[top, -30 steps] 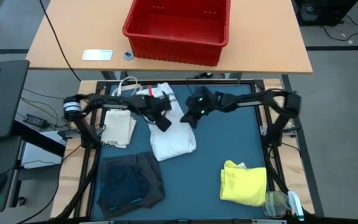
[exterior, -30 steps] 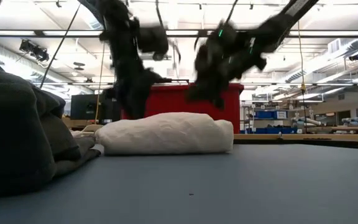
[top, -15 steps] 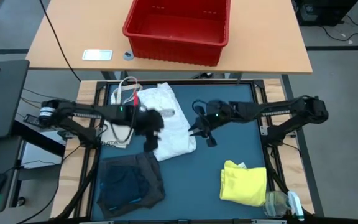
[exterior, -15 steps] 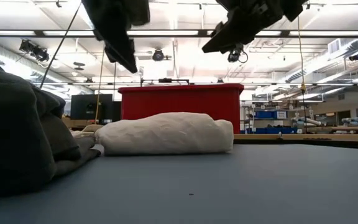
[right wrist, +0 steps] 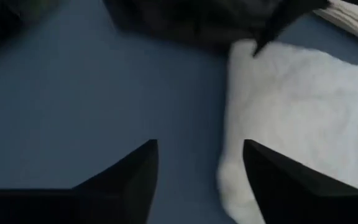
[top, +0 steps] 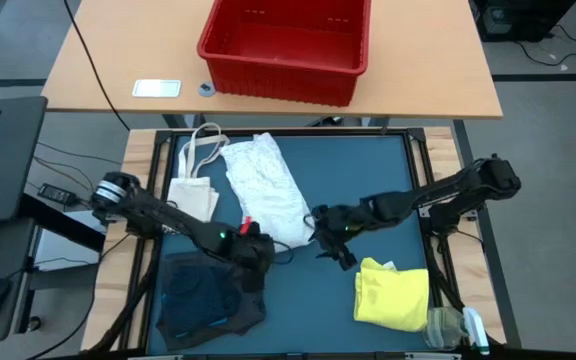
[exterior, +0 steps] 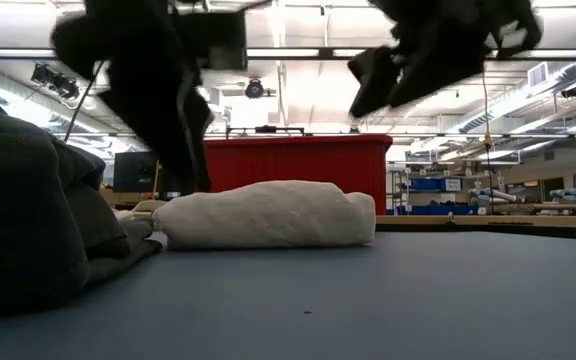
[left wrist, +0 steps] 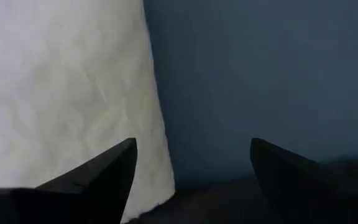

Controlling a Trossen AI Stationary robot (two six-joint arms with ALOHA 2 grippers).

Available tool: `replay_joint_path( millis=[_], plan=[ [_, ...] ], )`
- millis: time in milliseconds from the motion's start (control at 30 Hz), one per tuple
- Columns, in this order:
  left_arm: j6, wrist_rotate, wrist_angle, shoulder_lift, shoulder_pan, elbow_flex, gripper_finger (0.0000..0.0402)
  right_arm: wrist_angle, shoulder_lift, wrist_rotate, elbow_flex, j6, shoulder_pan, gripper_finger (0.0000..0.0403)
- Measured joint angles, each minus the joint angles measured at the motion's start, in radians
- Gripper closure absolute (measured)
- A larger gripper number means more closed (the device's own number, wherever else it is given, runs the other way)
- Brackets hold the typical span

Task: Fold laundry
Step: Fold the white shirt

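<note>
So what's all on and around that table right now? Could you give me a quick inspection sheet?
Surface: blue mat, mostly bare at centre.
Job's things: white garment folded long; dark clothes pile; yellow garment.
Clutter: cream tote bag; clear plastic item at a corner.
Grippers: left gripper and right gripper both open, empty, by the white garment's near end.
Cables: black cords beside the table.
Surroundings: red bin on a wooden table.

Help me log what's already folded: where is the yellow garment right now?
In the high view, the yellow garment lies folded at the mat's near right corner, beside the clear plastic item.
</note>
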Motion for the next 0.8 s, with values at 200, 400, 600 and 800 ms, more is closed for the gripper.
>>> replay_joint_path(
  millis=[200, 400, 600, 800],
  plan=[
    [-0.119, -0.081, -0.009, 0.099, -0.009, 0.000, 0.0094, 0.030, 0.100, 0.268, -0.001, -0.113, 0.053, 0.0100],
    [-0.132, -0.117, -0.007, 0.154, 0.020, 0.001, 0.0132, 0.118, 0.256, 0.311, -0.001, -0.056, 0.033, 0.0093],
    [-0.138, -0.122, -0.011, 0.154, 0.047, 0.001, 0.0243, 0.203, 0.367, 0.446, 0.006, 0.074, -0.010, 0.0196],
    [-0.123, -0.097, -0.082, 0.147, 0.053, 0.067, 0.0381, 0.027, 0.301, 0.143, 0.023, 0.325, -0.049, 0.0381]
  ],
)
